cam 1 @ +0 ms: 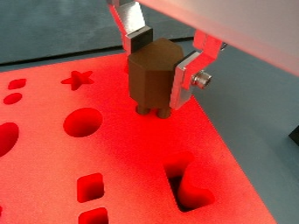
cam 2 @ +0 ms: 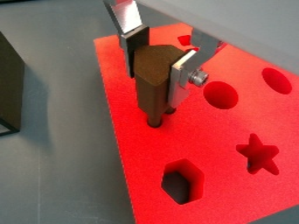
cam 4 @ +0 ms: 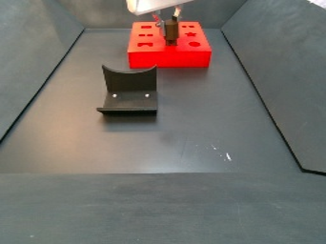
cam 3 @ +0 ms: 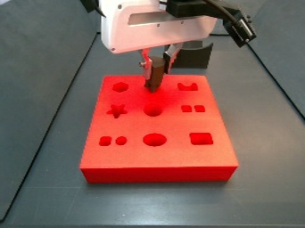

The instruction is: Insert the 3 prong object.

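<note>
My gripper point(cam 1: 162, 63) is shut on the 3 prong object point(cam 1: 149, 77), a dark brown faceted peg with short round prongs below. It holds the peg upright over the far middle of the red board point(cam 1: 128, 175). The prong tips meet the board's surface; whatever lies under them is hidden. The silver fingers point(cam 2: 183, 77) clamp the peg's sides, also in the wrist view point(cam 2: 152, 87). In a side view the gripper point(cam 3: 156, 62) and peg point(cam 3: 155, 78) stand between a hexagon hole and a notched hole. In a side view the gripper point(cam 4: 167, 19) is over the board point(cam 4: 173, 55) at the far end.
The red board point(cam 3: 155, 151) has a star hole point(cam 1: 77, 79), a round hole point(cam 1: 82, 122), a hexagon hole point(cam 2: 179, 181) and several others. A dark grey curved block point(cam 4: 128, 91) sits on the floor mid-way. Dark walls enclose the floor point(cam 4: 166, 172).
</note>
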### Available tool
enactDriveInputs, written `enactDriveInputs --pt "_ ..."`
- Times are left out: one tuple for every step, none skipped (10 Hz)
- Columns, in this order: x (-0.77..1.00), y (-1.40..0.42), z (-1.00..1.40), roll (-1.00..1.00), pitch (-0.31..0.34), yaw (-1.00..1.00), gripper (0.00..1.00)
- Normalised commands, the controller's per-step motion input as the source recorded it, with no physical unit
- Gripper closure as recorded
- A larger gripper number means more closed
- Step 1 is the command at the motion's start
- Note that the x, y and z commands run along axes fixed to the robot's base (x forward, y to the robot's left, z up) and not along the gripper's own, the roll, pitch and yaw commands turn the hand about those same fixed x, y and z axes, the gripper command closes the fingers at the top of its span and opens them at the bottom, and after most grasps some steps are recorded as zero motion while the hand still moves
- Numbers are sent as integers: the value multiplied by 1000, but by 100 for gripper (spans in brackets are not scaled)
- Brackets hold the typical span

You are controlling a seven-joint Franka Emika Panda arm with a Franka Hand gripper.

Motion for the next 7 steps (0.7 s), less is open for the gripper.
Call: enactDriveInputs --pt "31 -54 -503 47 41 -14 100" --pt "77 -91 -523 61 47 -29 100" --pt "63 -126 -597 117 53 -60 100" --pt "80 -214 -651 201 136 -51 100" --pt "69 -140 -566 90 184 -54 100" --pt "57 -60 -451 17 181 -46 100" --pt "9 0 -54 0 107 -40 100"
